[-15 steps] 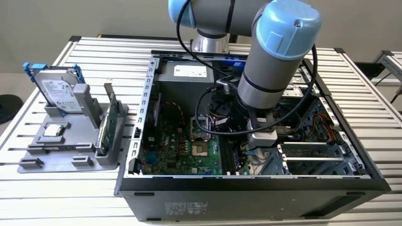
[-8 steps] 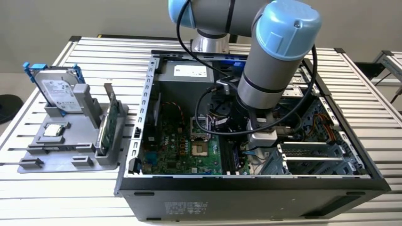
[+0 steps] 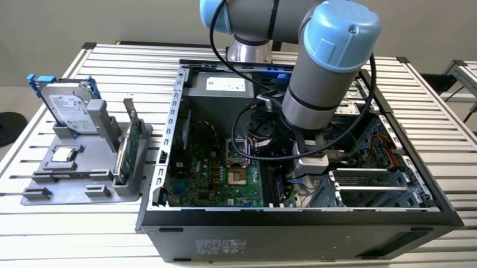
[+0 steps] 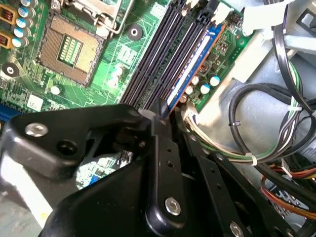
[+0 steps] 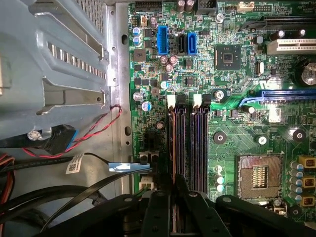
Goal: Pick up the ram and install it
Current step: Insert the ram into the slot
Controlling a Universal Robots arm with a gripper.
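Inside, one ram upright in the outermost of four slots, gripper narrow astride it.

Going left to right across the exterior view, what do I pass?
Hard drive standing in the grey holder → green card on edge in that holder → computer case wall → motherboard → arm, reaching down inside the case → drive cage.

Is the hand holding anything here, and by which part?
Yes: the hand is shut on the ram, gripping one end of its upper edge as it stands in a motherboard slot.
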